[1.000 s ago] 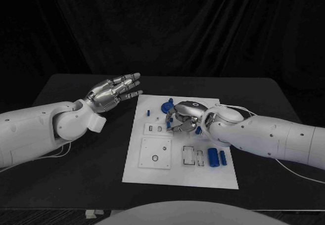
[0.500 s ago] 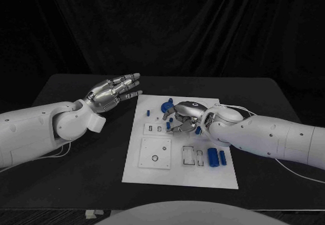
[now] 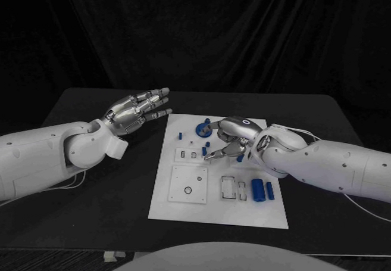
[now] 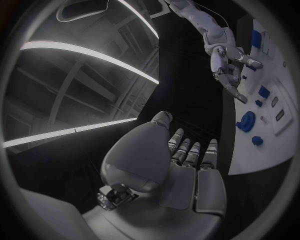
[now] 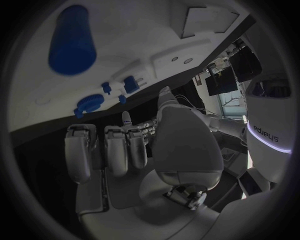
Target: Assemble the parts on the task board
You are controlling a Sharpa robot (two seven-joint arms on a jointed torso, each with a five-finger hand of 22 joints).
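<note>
head view: one white task board (image 3: pixel 218 211) mid counter (image 3: pixel 90 197); two blue cylinders (image 3: pixel 261 189) side by side near its right edge. Left hand (image 3: pixel 138 111) off the board, fingers spread, empty. Right hand (image 3: pixel 227 140) over the board, fingers curled, grip unclear.
left wrist view: left hand (image 4: pixel 187 165) flat, nothing in it.
right wrist view: one big blue cylinder (image 5: pixel 72 41) on the board.

Left hand (image 4: pixel 181 170) seen from behind, fingers straight and apart, holding nothing, above the black table (image 4: pixel 194 95), white task board (image 4: pixel 262 135) beside it carrying small blue parts (image 4: pixel 246 121), right hand (image 4: pixel 228 67) over the board, fingers pointing down toward it
</note>
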